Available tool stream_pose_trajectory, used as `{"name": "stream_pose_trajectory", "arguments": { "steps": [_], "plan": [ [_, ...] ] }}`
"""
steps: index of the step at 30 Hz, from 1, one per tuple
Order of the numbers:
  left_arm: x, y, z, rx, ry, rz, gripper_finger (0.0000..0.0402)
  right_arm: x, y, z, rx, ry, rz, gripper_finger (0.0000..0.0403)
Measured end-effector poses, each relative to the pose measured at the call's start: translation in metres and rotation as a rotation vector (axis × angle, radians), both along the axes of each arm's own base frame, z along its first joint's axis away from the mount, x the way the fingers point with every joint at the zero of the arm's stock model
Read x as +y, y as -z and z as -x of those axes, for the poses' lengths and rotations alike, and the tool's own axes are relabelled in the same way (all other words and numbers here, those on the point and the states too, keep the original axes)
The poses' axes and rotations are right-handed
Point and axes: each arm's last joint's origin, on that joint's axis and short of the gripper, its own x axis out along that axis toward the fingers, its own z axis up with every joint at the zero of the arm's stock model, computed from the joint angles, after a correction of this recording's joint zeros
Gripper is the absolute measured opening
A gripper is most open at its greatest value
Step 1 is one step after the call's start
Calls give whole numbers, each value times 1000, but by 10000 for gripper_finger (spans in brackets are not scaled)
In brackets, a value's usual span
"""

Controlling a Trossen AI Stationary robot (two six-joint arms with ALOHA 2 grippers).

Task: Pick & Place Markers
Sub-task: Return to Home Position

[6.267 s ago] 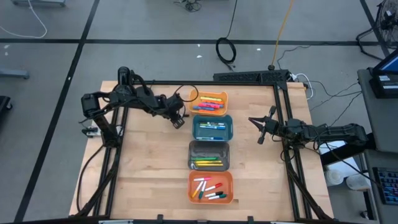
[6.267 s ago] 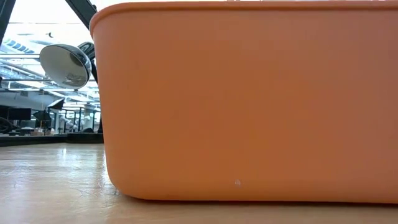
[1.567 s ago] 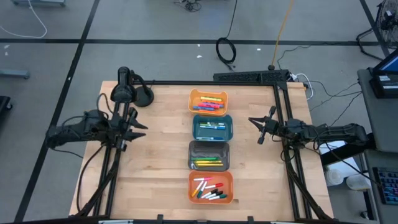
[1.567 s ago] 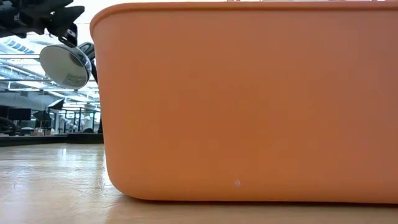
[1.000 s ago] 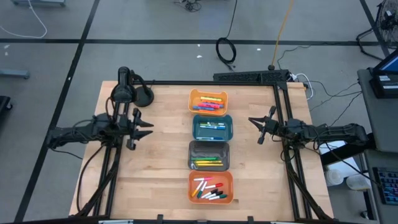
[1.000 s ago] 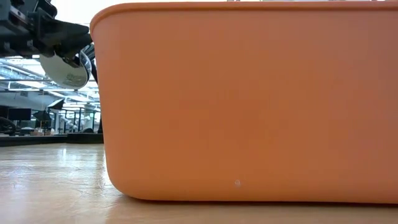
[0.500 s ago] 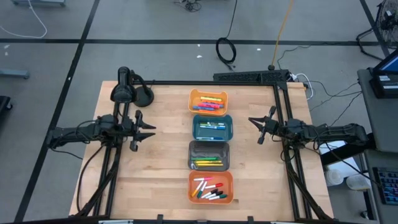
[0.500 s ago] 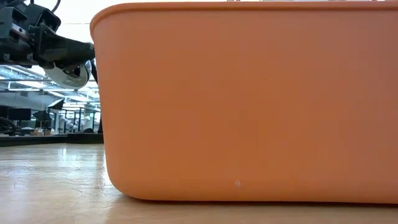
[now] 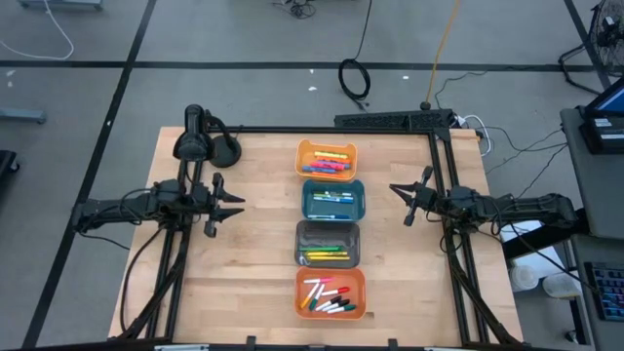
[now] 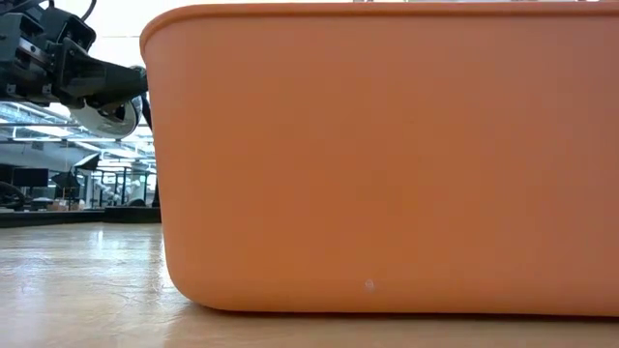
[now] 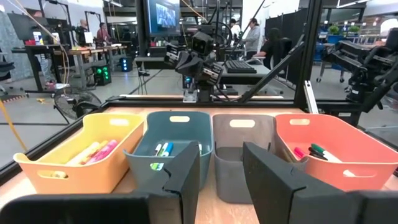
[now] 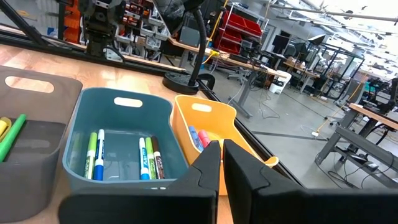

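Observation:
Four bins stand in a row down the table's middle: light orange [image 9: 328, 146] farthest, then teal [image 9: 332, 185], grey [image 9: 328, 226] and orange [image 9: 331, 275] nearest. Each holds several markers lying on its floor: pink and yellow [image 11: 99, 151], green and blue [image 12: 96, 155], yellow and green [image 9: 326, 255], white, red and black [image 9: 327, 297]. My left gripper [image 9: 234, 206] hangs open above the bare wood left of the bins, pointing level at them, with nothing between its fingers. Right of the bins my right gripper [image 9: 398, 191] is shut and holds nothing.
A black stand with a round head [image 9: 193, 144] sits at the far left corner. Dark frame rails [image 9: 331, 128] run along the far and side edges. Bare wood [image 9: 258, 244] lies on both sides of the bin row. The orange bin's wall [image 10: 387, 164] fills the low view.
My left gripper has drawn back from the bins, risen and tipped level, staying open. The bins, the markers and my right gripper have kept still.

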Motion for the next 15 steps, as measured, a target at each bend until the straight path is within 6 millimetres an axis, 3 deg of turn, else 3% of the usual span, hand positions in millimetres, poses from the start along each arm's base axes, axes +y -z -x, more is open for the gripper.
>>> {"name": "stream_pose_trajectory", "arguments": {
  "steps": [4,10,15],
  "plan": [
    [0,0,0,0,0,0,127,0,0,0,1,0,4,11],
    [0,0,0,0,0,0,127,-1,-2,0,155,-9,389,11],
    [0,0,0,0,0,0,127,-1,-2,0,183,-12,458,11]
  ]
}}
